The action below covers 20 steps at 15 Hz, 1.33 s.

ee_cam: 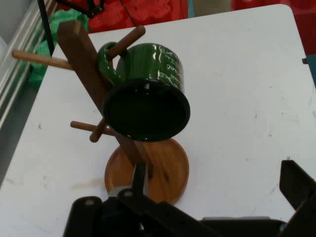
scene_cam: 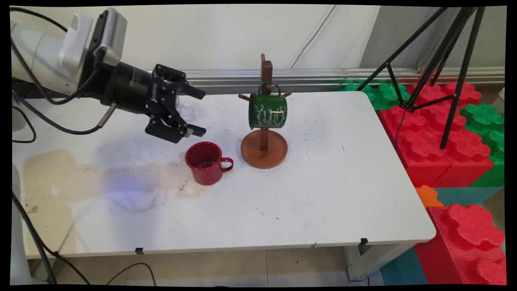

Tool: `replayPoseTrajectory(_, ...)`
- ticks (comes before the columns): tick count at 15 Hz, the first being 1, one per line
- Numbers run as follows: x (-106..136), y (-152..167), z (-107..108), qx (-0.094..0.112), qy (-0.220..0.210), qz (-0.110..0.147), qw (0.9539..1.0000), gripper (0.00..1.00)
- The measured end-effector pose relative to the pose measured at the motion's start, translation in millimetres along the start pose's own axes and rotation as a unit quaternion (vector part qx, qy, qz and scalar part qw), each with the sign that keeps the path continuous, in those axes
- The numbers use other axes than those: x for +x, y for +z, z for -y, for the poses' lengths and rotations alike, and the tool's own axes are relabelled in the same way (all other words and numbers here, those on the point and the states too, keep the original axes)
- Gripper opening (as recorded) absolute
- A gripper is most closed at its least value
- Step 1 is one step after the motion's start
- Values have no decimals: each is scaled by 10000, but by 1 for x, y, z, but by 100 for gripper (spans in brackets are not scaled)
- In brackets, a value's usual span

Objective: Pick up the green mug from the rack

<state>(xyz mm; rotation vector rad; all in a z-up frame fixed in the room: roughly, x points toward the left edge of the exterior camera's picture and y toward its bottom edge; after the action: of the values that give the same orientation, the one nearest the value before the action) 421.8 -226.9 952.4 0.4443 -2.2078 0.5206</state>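
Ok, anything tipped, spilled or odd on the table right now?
Nothing tipped. The green mug hangs by its handle on the wooden mug tree; the red mug stands upright. Only oddity: brownish shadows of the arm on the table's left part.

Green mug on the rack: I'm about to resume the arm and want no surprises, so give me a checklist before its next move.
1. Gripper open and empty: ok.
2. Green mug hangs by its handle on a peg of the wooden rack: ok.
3. Rack upright on the table: ok.
4. Red mug upright, clear of the rack's base: ok.
5. Red mug close under the gripper; clearance: cannot tell.
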Motion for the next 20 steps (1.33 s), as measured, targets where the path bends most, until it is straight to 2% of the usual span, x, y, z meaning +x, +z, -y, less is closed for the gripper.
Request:
replayPoseTrajectory(5, -1, 10, 5, -43, -473, 40, 9989, 100)
replayPoseTrajectory(11, 10, 32, 4, -210, -1066, -32, 9941, 100)
replayPoseTrajectory(14, 19, 49, 0, -265, -1421, -68, 9895, 100)
replayPoseTrajectory(20, 27, 76, -9, -180, -2057, -22, 9785, 100)
